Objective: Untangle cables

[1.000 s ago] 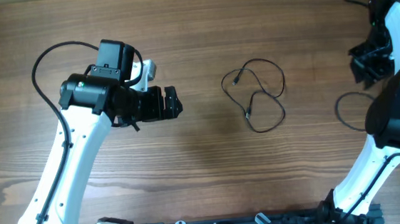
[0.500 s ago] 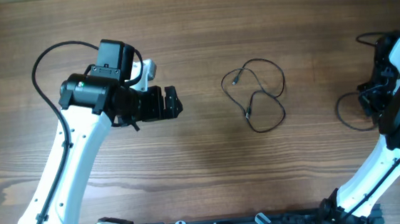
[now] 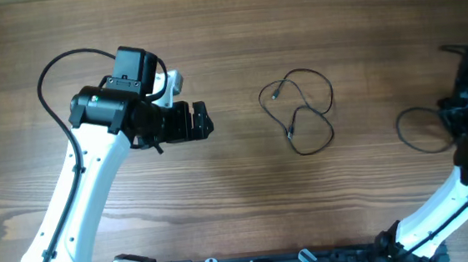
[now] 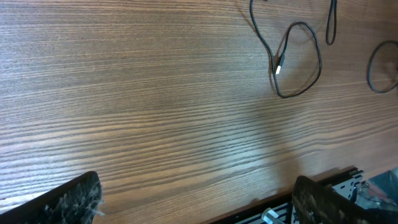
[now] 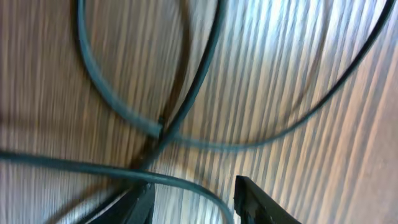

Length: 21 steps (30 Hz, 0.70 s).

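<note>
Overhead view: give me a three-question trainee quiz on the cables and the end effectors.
1. True or false: the left end effector grips the central cable.
2. Which arm is at the outer cable loop? A) left B) right
3. Fill in: the left end effector's jaws stand ____.
Key: 1 false; 2 B; 3 open.

No legible text, label, brand, number or sign appears on the brown wood-grain table [image 3: 226, 31], the thin black cables [image 3: 299, 109] or either white-and-black arm.
</note>
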Tool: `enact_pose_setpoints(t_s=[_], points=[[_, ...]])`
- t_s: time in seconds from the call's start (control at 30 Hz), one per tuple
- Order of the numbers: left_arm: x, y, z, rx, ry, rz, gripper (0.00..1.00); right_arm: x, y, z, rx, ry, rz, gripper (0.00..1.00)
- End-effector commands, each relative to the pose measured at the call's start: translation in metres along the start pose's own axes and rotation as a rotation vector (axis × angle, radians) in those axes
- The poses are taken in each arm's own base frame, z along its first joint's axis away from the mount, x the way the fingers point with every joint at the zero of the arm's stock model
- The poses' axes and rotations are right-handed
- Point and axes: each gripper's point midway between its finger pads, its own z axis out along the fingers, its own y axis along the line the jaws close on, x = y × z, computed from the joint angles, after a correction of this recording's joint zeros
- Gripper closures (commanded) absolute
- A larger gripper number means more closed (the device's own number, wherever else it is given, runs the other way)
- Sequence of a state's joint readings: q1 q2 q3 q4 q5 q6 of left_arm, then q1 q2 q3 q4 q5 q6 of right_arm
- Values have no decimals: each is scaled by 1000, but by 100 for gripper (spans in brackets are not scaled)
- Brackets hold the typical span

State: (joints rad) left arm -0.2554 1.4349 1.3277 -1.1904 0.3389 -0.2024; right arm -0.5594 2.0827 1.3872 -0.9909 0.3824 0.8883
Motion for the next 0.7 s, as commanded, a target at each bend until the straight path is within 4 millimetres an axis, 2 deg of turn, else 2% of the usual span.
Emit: enact_pose_setpoints(t_s=[0.0, 0.1, 0.13, 0.23, 0.47, 0.63, 0.67], points=[[2, -3, -3, 11, -6, 22, 0, -3, -3, 43, -13, 67, 69, 54], [3, -3, -3, 10, -2, 20, 0, -34, 10, 47, -102, -22, -42, 53], [3, -3, -3, 10, -1, 20, 0, -38, 11, 48, -113, -31, -46, 53], [5, -2, -3, 8, 8, 17, 0, -61, 15, 52, -192, -57, 38, 50], [10, -1, -4, 2, 28, 9, 0, -103, 5, 61, -322, -69, 184, 48], [11, -1, -4, 1, 32, 8, 0, -138, 7, 58, -578, -34, 295, 47], [11, -1, -4, 1, 32, 7, 0, -144, 11, 52, -669, -18, 309, 43]])
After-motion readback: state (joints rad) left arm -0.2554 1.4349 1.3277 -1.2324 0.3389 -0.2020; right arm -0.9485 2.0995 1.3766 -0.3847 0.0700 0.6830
